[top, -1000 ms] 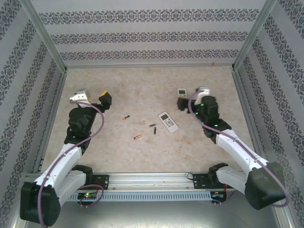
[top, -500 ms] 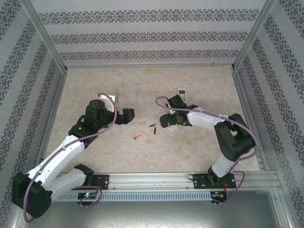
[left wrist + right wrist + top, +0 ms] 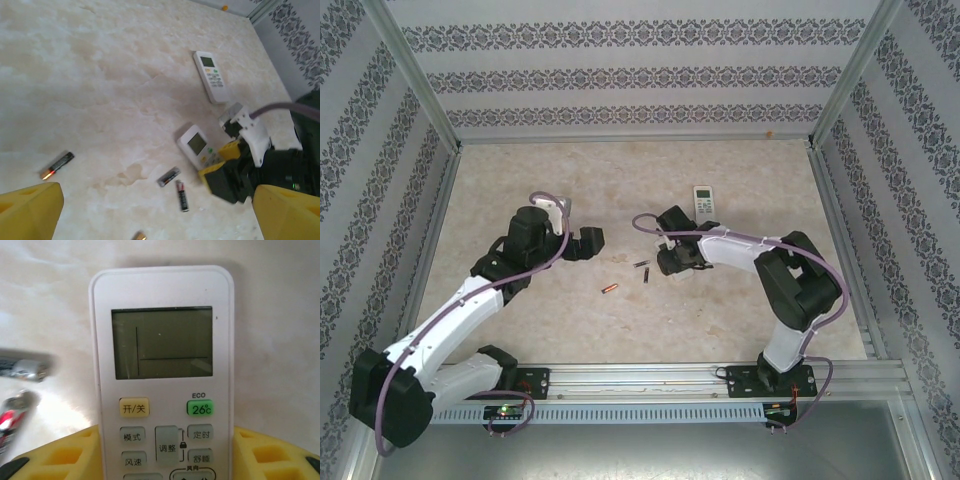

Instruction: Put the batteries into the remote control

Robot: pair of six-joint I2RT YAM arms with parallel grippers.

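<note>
While both arms had hung back at the sides of the counter (image 3: 520, 170) a second earlier, each had since swung in toward the middle. The right tool (image 3: 162, 460) had gone from gaping to clenched on the remote (image 3: 162, 365). Its yellow fingers (image 3: 70, 455) pressed against both long edges of the button end, and the screen end stuck out ahead of it, face up. The left tool (image 3: 160, 215) had come in over the batteries (image 3: 169, 176) and hung released, jaws wide. One cell (image 3: 56, 166) lay ahead of it near its left finger, two dark ones lay farther ahead toward the right tool, and a fourth (image 3: 139, 235) sat just under its front edge. All four lay loose on the counter, none gripped. A second remote (image 3: 211, 76) lay beyond the right tool, untouched.

The shift suggested the remote was now secured, but loading had not begun. With the face up, the battery bay was probably underneath, so the remote would likely need turning over before the left tool fetched a cell.
</note>
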